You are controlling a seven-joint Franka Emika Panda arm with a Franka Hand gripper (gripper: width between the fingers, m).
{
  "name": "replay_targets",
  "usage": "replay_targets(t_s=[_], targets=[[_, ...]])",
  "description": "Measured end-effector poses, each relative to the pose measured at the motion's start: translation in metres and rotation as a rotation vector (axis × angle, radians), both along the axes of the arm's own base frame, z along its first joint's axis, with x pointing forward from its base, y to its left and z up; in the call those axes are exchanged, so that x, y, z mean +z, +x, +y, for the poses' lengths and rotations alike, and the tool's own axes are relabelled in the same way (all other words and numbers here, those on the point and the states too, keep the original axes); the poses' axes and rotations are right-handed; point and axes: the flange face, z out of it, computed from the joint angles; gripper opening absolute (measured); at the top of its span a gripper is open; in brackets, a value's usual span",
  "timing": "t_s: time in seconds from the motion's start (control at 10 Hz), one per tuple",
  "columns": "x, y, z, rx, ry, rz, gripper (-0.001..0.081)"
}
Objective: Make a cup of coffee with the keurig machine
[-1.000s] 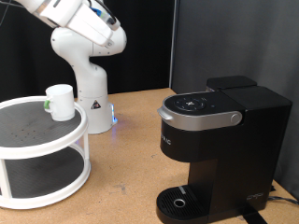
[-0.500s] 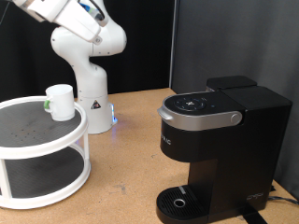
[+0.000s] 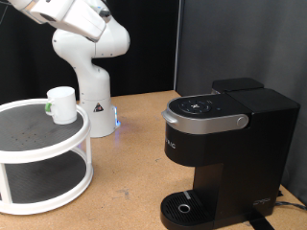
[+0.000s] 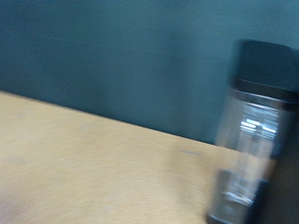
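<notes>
From where I stand the gripper is out of sight, its grip unknowable, so approach the cup (image 3: pixel 62 103), at nine o'clock from the keurig machine (image 3: pixel 224 153), squarely from above.

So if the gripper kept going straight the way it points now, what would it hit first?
Hard to say: the gripper itself isn't visible. The blurred wrist view shows mostly tabletop and dark backdrop, with the keurig machine at the frame's edge.

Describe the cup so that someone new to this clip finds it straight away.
Start at the white two-tier round stand on the exterior view's left. On its dark top shelf, near the back edge by the robot's base, stands the cup. It is small, plain white, cylindrical and upright, with a small green item beside it; nothing holds it.
</notes>
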Motion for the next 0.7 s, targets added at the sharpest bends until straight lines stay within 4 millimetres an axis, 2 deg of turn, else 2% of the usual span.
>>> replay_targets(t_s=[0.4, 0.7], targets=[[-0.005, -0.017, -0.023, 0.261, -0.046, 0.053, 0.0000], [-0.007, -0.014, -0.030, 0.244, -0.032, 0.068, 0.0000]])
